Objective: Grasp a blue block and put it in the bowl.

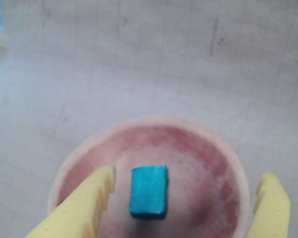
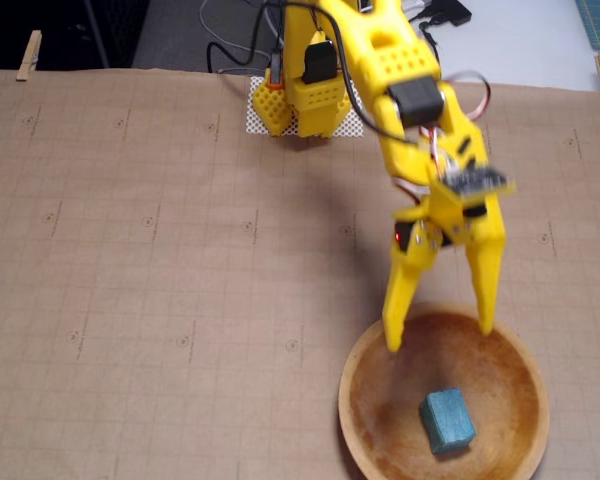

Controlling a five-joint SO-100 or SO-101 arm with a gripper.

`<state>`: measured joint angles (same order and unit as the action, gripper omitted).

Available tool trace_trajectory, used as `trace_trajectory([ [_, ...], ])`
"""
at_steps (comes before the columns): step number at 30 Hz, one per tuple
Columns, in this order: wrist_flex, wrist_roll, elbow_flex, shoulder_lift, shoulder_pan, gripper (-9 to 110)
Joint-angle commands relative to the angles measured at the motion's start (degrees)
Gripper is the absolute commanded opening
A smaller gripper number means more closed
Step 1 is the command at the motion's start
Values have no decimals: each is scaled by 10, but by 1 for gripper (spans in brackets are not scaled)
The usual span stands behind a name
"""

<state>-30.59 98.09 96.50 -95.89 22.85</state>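
The blue block (image 2: 446, 421) lies inside the bowl (image 2: 355, 375), near its middle, free of any grip. In the wrist view the blue block (image 1: 148, 192) rests on the bowl's reddish floor, and the bowl (image 1: 139, 123) fills the lower half of the picture. My yellow gripper (image 2: 438, 338) hangs open above the bowl's far rim, fingers spread wide and tilted well forward. In the wrist view the gripper (image 1: 186, 186) shows one finger on each side of the block, with nothing between them touching it.
Brown gridded paper (image 2: 160, 280) covers the table. The arm's yellow base (image 2: 305, 95) stands at the back centre on a white mat. Wooden clips (image 2: 28, 55) pin the paper's far corners. Cables run behind the base.
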Motion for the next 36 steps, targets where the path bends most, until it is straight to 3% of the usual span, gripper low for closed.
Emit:
trace_trajectory([
  [1,6,-6,10,-105,-3,34],
  [9,-54,-6,69,-221,-30,34],
  [27,-287,-5,76,-381,-114,10],
  [36,-360,-5,77,-446,-150,4],
])
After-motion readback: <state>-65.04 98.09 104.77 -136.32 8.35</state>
